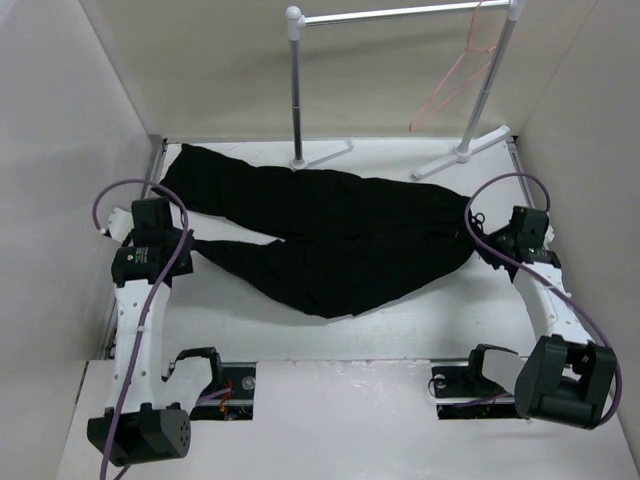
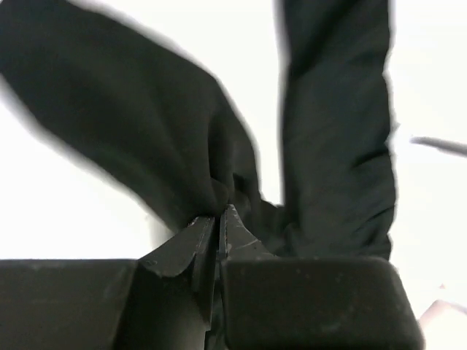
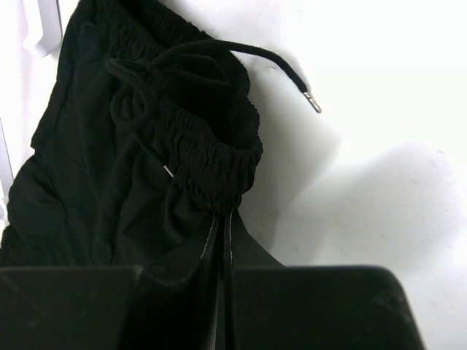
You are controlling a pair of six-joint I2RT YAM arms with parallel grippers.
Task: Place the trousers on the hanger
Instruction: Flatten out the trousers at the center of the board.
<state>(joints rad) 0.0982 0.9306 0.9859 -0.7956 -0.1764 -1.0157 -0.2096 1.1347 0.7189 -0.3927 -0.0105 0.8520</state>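
The black trousers [image 1: 330, 235] lie spread across the table, legs to the left, waistband to the right. My left gripper [image 1: 190, 247] is shut on the end of the near leg [image 2: 168, 146]; its jaws pinch the cloth. My right gripper [image 1: 478, 245] is shut on the elastic waistband [image 3: 219, 157], with the drawstring [image 3: 219, 49] lying loose beside it. The pink-orange wire hanger [image 1: 455, 80] hangs from the rail at the back right, apart from both grippers.
A white-and-silver garment rack [image 1: 400, 15] stands at the back, its T-shaped feet [image 1: 465, 152] on the table behind the trousers. White walls close in the left, right and back. Bare table shows in front of the trousers.
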